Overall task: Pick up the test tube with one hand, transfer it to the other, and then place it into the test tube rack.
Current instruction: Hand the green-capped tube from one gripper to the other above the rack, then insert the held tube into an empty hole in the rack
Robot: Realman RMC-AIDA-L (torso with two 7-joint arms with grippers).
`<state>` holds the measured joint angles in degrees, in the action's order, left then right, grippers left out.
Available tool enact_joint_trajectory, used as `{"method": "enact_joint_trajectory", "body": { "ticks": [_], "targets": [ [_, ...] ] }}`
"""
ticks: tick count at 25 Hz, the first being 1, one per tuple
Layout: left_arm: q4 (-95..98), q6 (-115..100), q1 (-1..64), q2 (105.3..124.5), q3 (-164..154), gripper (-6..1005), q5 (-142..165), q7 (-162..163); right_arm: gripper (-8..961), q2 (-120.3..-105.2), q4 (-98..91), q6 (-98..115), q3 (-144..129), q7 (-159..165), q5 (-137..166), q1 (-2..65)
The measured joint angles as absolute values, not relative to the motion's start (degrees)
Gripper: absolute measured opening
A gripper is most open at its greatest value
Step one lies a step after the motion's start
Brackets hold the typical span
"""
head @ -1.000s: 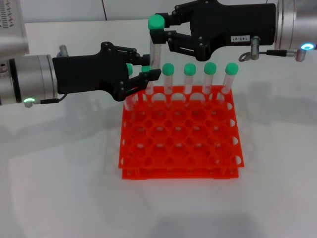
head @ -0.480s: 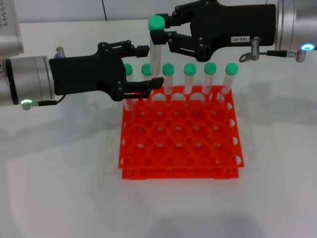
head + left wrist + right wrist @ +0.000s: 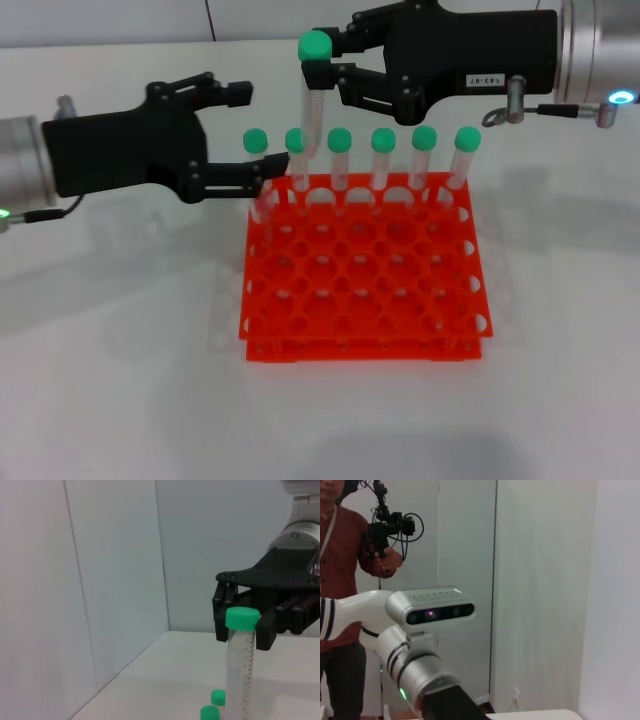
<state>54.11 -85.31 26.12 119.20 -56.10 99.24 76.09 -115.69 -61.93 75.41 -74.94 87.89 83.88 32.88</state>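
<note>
The test tube [image 3: 312,110], clear with a green cap, hangs nearly upright over the back left of the red-orange rack [image 3: 365,340]. My right gripper [image 3: 322,68], the one with the white label, is shut on the tube just below its cap. My left gripper [image 3: 256,128], unlabelled, is open and empty to the left of the rack, apart from the tube. The left wrist view shows the tube [image 3: 241,670] held by the right gripper [image 3: 241,630]. Whether the tube's lower end is in a hole is hidden.
Several green-capped tubes [image 3: 383,150] stand in the rack's back row; two of their caps [image 3: 218,697] show in the left wrist view. The rack's other rows hold nothing. The right wrist view shows my left arm [image 3: 420,670] and a person with a camera [image 3: 350,555] behind.
My left gripper has let go of the tube, opened wider and drawn back to the left. The right gripper and the tube have stayed where they were.
</note>
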Motion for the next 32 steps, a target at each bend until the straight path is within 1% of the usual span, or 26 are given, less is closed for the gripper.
{"method": "enact_joint_trajectory", "body": {
  "ticks": [11, 15, 18, 20, 32],
  "targets": [
    [68.7, -89.4, 18.0, 118.66, -55.8, 892, 106.1, 90.7, 258, -115.93, -61.7, 74.9, -77.1, 87.9, 81.6, 30.9],
    [71.7, -91.5, 16.3, 117.85, -55.6, 892, 107.7, 93.9, 258, -115.96, -61.5, 74.0, -78.5, 87.8, 81.4, 30.7],
    [72.7, -93.1, 15.9, 117.02, -55.2, 893, 109.9, 96.1, 258, -115.96, -61.4, 72.7, -80.1, 87.8, 81.1, 30.7],
    [73.2, -94.8, 16.2, 116.84, -53.9, 893, 112.6, 97.0, 258, -115.96, -61.4, 72.2, -80.8, 87.8, 80.9, 30.7],
    [73.8, -99.4, 17.0, 116.93, -51.9, 893, 122.5, 98.9, 258, -115.92, -60.6, 69.9, -83.2, 87.9, 79.5, 30.8]
  ]
}}
